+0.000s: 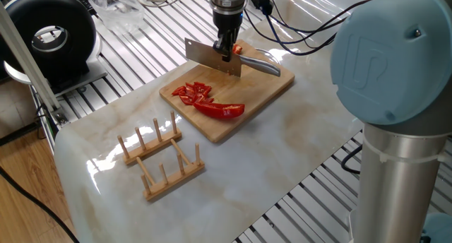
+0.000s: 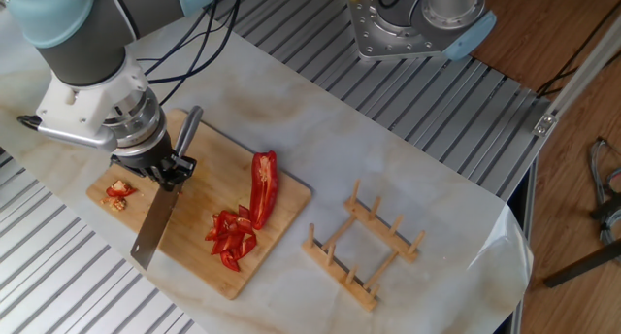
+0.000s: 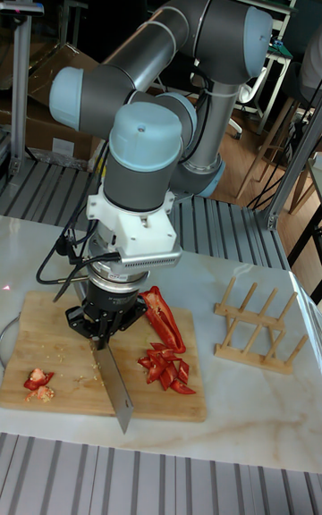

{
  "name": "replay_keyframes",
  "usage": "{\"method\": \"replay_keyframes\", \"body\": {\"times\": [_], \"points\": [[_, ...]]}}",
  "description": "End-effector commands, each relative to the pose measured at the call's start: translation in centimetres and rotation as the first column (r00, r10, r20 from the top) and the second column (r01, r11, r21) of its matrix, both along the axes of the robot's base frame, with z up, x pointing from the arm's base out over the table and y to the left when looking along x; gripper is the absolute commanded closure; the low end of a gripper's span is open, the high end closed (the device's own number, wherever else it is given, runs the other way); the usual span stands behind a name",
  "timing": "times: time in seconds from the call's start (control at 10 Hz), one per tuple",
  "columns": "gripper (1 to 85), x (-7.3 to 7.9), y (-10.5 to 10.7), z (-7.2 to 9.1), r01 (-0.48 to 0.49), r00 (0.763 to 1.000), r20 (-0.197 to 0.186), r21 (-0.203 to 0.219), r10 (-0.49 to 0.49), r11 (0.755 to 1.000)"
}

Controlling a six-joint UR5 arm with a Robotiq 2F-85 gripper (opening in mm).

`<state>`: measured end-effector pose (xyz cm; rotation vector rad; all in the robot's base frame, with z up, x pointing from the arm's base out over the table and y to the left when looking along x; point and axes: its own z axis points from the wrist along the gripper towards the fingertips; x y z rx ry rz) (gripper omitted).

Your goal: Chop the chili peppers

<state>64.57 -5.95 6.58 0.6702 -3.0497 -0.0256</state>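
Now, going from left to right in the other fixed view, a small heap of red and pale scraps (image 2: 120, 194) lay at the left end of the wooden cutting board (image 2: 277, 220). Next to it the tool (image 2: 167, 172) was pinching the cleaver (image 2: 155, 227) near the place where blade and handle meet. The flat blade pointed toward the near edge of the board, and the metal handle (image 2: 188, 130) pointed away from it (in one fixed view the blade seemed lifted a little above the wood, but I could not tell this for sure).

Further right on the same board lay the chili peppers: a pile of small cut bits (image 2: 232, 236), and just beside it one long uncut half (image 2: 263, 184) that reached toward the board's right edge. The blade was apart from both.

To the right of the board, on the marble worktop (image 2: 388, 169), stood a wooden rack with upright pegs (image 2: 363, 245). It was close to the board.
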Motion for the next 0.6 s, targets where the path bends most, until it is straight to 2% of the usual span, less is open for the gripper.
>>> {"method": "replay_keyframes", "body": {"times": [0.0, 0.3, 0.5], "points": [[84.3, -0.02, -0.23, 0.13, -0.002, 1.000, 0.004, 0.000, 0.002, 1.000], [84.3, 0.19, -0.09, 0.36, -0.001, 1.000, 0.004, -0.012, 0.001, 1.000], [84.3, 0.15, 0.00, 0.23, 0.001, 1.000, 0.004, -0.001, -0.001, 1.000]]}}
